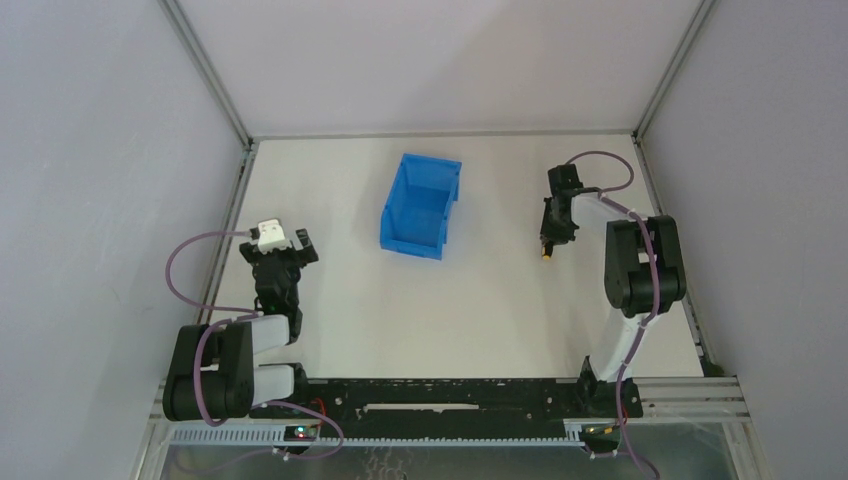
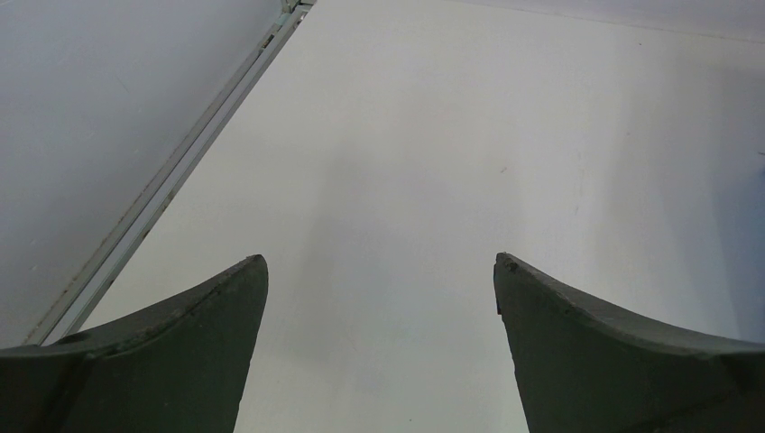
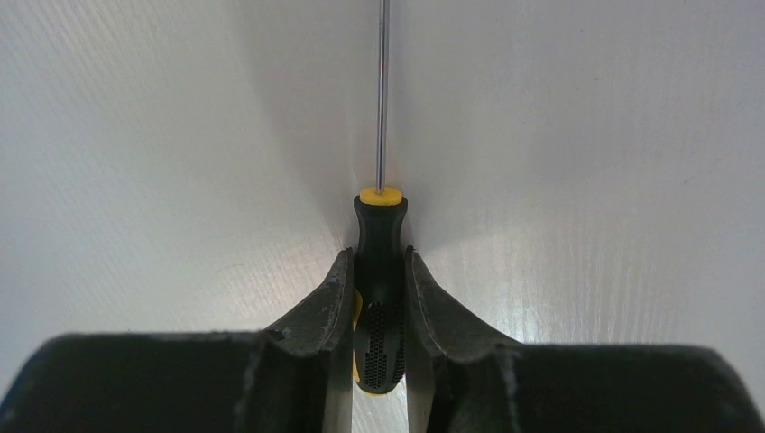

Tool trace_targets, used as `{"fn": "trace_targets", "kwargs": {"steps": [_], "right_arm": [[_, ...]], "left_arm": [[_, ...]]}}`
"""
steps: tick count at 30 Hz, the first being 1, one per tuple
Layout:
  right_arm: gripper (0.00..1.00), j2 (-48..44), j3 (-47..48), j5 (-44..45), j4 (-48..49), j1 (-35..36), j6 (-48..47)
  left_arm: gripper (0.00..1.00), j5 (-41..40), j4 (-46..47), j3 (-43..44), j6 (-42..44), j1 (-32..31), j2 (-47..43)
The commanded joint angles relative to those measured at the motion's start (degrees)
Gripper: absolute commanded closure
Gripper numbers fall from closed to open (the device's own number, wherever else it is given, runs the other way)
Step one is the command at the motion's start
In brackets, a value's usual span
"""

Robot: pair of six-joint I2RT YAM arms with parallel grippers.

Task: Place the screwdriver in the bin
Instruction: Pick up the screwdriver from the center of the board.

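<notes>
Nearest the lens in the top view, the left arm (image 1: 215, 365) and the right arm (image 1: 645, 265) rise from their bases at the near edge of the white bench (image 1: 480, 310). The left arm stays folded close to the left wall, and the right arm reaches forward along the right side.

Toward the back of the bench, about midway between the two arms, the bin (image 1: 410, 243) stands with its open top up, turned slightly askew.

Over bare bench at the left, the left gripper (image 2: 381, 266) is released. Its two dark fingers (image 2: 212, 316) are spread wide with nothing between them.

To the right of the bin and well apart from it, the right gripper (image 3: 377, 257) is clenched on the screwdriver (image 3: 380, 225). Both fingers press the sides of the black handle. The yellow collar and the thin metal shaft stick out past the fingertips and run straight away from the wrist camera over the bench. From above, only a small orange-yellow spot shows at the lower end of that gripper. Whether the tool touches the bench I cannot tell. The screwdriver is outside the bin.
</notes>
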Motion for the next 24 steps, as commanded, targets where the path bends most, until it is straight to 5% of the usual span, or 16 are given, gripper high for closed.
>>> {"fn": "trace_targets", "kwargs": {"steps": [1,24], "right_arm": [[0.85,-2.9,0.8,1.9,-2.2,1.4,0.0],[0.85,-36.3,13.0,2.7,-12.5,6.4,-2.5]], "left_arm": [[0.0,-0.6,1.2,2.1,-0.3,-0.2,-0.1],[0.0,-0.6,1.2,2.0,-0.3,-0.2,-0.1]]}}
